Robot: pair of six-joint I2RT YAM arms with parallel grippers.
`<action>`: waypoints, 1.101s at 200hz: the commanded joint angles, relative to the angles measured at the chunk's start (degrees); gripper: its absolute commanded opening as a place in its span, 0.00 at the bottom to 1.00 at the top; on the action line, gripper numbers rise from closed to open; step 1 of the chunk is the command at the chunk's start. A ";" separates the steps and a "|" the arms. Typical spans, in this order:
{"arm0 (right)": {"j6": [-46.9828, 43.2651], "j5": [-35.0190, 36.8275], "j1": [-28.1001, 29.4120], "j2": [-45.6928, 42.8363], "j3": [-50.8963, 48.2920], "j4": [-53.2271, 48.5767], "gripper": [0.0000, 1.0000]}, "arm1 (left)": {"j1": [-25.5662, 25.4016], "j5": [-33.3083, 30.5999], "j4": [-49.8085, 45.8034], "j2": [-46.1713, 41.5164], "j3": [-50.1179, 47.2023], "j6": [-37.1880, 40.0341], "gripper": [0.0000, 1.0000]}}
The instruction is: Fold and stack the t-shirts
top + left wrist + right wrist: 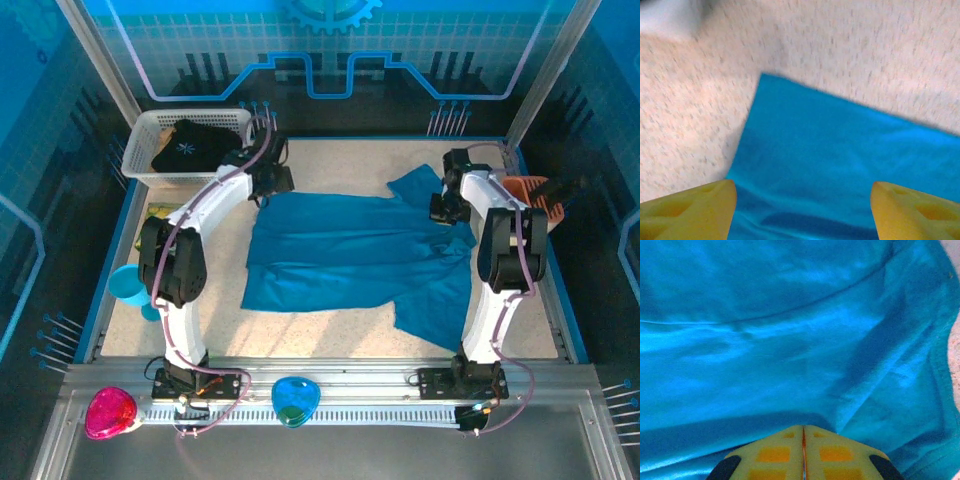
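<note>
We had left gripper (803,192) spread wide, empty; right gripper (803,429) closed, hold on shirt (350,255) unclear, so a one-sided pull could've skewed it.

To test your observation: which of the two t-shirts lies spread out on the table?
The teal-blue t-shirt; the black t-shirt sits bunched in the white basket.

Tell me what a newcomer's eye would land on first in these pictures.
The big teal-blue t-shirt spread across the middle of the table draws the eye first. The left gripper hovers open over its far left corner, while the right gripper is shut at the cloth by the far right sleeve. At the far left, a black t-shirt lies in a white basket.
</note>
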 commanded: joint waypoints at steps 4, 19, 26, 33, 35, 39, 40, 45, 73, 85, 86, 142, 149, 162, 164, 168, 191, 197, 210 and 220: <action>0.27 -4.12 1.06 -4.31 -1.56 -0.57 0.09 | 3.01 0.15 -5.47 7.20 4.78 4.39 0.65; 0.62 -5.49 1.16 -6.11 -3.82 0.28 0.10 | 4.04 1.61 -5.32 10.86 7.24 5.45 0.64; 0.78 -5.98 1.19 -6.99 -4.88 0.66 0.09 | 4.33 2.08 -5.01 12.37 8.30 6.10 0.63; 0.96 -6.18 1.20 -7.93 -5.94 1.01 0.10 | 4.53 2.42 -4.67 13.73 9.29 6.84 0.62; 1.02 -6.36 1.19 -8.19 -6.19 1.10 0.10 | 4.60 2.46 -4.61 14.09 9.60 7.11 0.62; 1.06 -6.53 1.19 -8.77 -6.89 1.32 0.10 | 4.70 2.56 -4.51 14.83 10.29 7.67 0.61; 1.07 -6.57 1.19 -8.91 -7.02 1.36 0.10 | 4.75 2.52 -4.51 15.03 10.46 7.75 0.61; 1.15 -6.72 1.19 -9.66 -7.79 1.60 0.10 | 4.86 2.47 -4.59 16.02 11.39 8.37 0.60; 1.48 -7.31 1.20 -13.19 -11.57 2.51 0.10 | 5.75 2.73 -4.74 20.35 15.92 11.82 0.56; 1.56 -7.43 1.19 -14.44 -12.84 2.75 0.10 | 6.09 2.74 -5.07 21.80 17.53 13.07 0.55; 1.53 -7.46 1.23 -14.55 -12.99 2.78 0.10 | 6.10 2.74 -5.10 21.90 17.64 13.17 0.55; 1.42 -7.40 1.19 -16.99 -15.90 3.15 0.10 | 6.81 3.81 -7.93 26.11 22.13 20.02 0.53; 1.41 -7.31 1.23 -16.98 -15.95 3.03 0.10 | 6.97 4.42 -7.94 26.20 21.94 20.16 0.53; 1.40 -7.24 1.19 -16.87 -16.03 3.06 0.10 | 7.03 4.67 -7.86 26.40 21.63 20.46 0.53; 1.37 -7.24 1.19 -16.86 -16.03 3.06 0.10 | 7.07 4.67 -7.85 26.46 21.58 20.56 0.53; 1.38 -7.30 1.19 -16.86 -16.03 3.02 0.10 | 7.08 4.67 -7.80 26.56 21.58 20.67 0.53; 1.49 -7.49 1.19 -16.79 -15.86 3.06 0.10 | 7.26 5.51 -7.54 28.02 22.03 21.46 0.53; 1.50 -7.53 1.19 -16.80 -15.81 3.02 0.10 | 7.42 6.10 -8.59 28.91 23.45 21.46 0.52; 1.40 -7.47 1.19 -16.80 -15.64 2.89 0.10 | 7.61 6.89 -9.84 30.35 25.74 21.75 0.52; 1.34 -7.25 1.19 -16.79 -15.60 2.72 0.10 | 7.70 7.51 -10.66 31.20 27.25 22.01 0.52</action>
